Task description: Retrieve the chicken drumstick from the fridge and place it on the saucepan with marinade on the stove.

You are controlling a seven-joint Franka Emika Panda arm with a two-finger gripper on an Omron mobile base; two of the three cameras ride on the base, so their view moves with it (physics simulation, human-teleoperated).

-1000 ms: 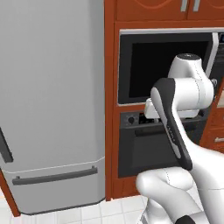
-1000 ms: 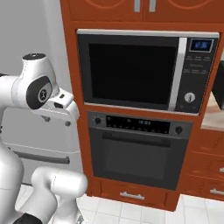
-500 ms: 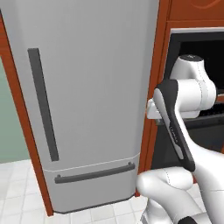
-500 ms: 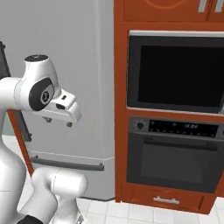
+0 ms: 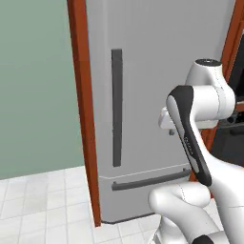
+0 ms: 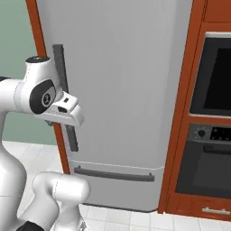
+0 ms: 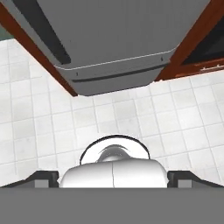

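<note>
nothing's really done yet imo. the fridge point(image 5: 157, 95) is right in front with its door shut, dark handle point(image 5: 116, 107) untouched, so the chicken drumstick must be behind it. gripper point(image 7: 113, 177) hangs spread wide and empty over the floor tiles point(image 7: 175, 122). opening, grabbing and the stove trip all remain.

We can read no text, label, brand, number or sign anywhere — the fridge point(image 6: 122, 90) door is plain grey, and its dark handle point(image 5: 116, 107) carries no mark. The oven point(image 6: 206, 160) beside it has a control panel with faint pale specks, too small and blurred for us to make out as characters.
</note>
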